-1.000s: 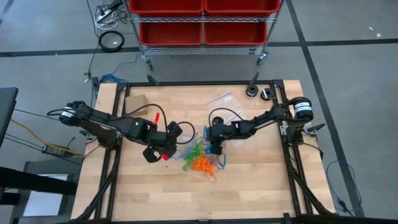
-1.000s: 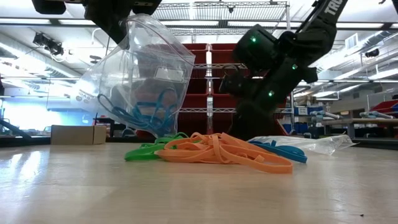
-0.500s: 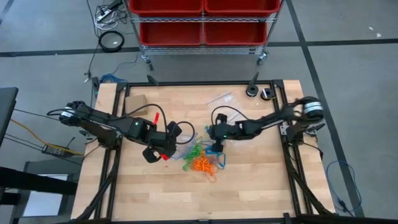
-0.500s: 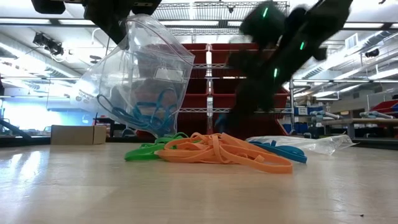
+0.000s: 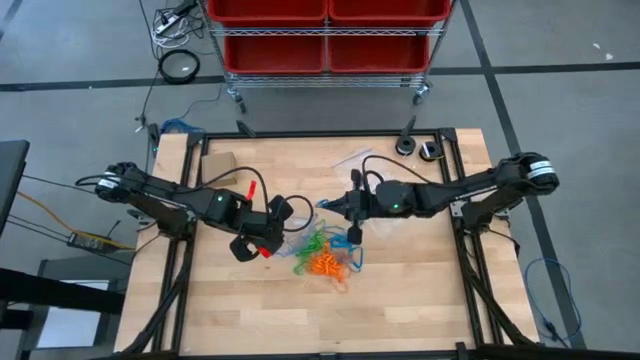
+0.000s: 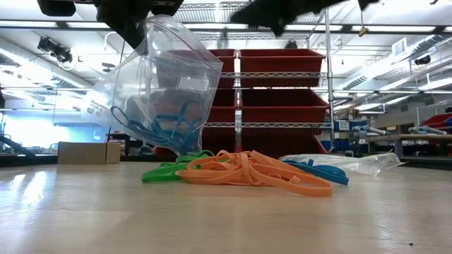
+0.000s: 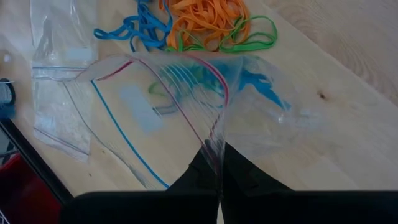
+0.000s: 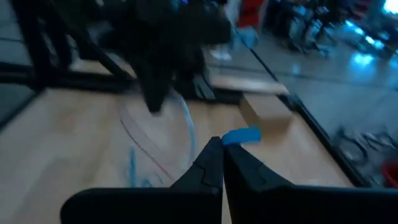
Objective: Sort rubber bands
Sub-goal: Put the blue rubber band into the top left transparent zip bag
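The rubber bands lie in a heap at mid-table: orange, green and blue. My left gripper, left of the heap, is shut on a clear zip bag that has a few blue bands inside. My right gripper is raised above the heap's far side, nearly level and pointing toward the bag. It is shut, with a blue rubber band at its tips. My left gripper pinches the bag's rim at the open mouth between its two fingers, slanting down from above. The bag hangs tilted below them, mouth open, its lower end down by the green bands. My right gripper pinches a blue band at its fingertips, lifted clear of the heap; how much hangs below does not show.
A tan cardboard box sits at the far left. Two more clear bags lie on the table, one beside the heap and one near the far edge. Red bins stand beyond the table.
My right gripper has risen fast from the heap of bands, gone a little toward the far edge, and tipped from pointing down to nearly level. The heap and the bag have stayed put.
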`<control>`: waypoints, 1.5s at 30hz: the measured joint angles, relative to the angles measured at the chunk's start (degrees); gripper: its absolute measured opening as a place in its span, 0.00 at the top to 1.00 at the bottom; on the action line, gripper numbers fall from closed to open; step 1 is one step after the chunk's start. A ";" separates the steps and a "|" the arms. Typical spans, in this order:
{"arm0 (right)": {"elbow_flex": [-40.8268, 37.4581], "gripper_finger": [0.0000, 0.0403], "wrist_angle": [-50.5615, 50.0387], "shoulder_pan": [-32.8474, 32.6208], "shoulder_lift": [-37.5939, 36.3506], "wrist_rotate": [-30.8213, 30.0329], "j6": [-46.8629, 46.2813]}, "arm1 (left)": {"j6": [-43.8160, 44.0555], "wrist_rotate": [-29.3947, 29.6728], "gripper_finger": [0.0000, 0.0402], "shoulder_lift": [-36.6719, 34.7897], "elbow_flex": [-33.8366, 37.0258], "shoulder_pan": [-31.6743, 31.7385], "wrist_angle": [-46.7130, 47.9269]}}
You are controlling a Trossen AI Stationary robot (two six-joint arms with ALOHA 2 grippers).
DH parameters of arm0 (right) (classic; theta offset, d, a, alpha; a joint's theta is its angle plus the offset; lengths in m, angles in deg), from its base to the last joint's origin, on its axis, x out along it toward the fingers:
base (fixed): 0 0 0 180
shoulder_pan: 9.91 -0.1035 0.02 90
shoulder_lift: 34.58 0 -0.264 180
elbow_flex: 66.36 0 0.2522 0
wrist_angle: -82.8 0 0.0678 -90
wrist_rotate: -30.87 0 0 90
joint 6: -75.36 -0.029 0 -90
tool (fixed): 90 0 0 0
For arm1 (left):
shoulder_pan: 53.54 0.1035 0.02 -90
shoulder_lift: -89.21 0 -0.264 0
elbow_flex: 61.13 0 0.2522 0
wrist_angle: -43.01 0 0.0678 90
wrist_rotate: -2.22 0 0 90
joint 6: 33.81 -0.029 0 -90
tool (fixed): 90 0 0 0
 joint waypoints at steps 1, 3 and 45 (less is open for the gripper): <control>1.53 1.00 -0.46 -0.19 0.65 1.03 0.59 | -0.09 -0.01 1.00 0.00 0.00 0.00 -0.07; 4.69 1.00 -2.62 -0.34 2.34 3.10 1.67 | -0.17 0.01 1.00 0.00 0.01 0.09 -0.25; 15.37 0.62 -29.91 -2.41 1.03 -2.29 -0.37 | -3.80 9.54 1.00 0.24 -5.88 0.36 4.80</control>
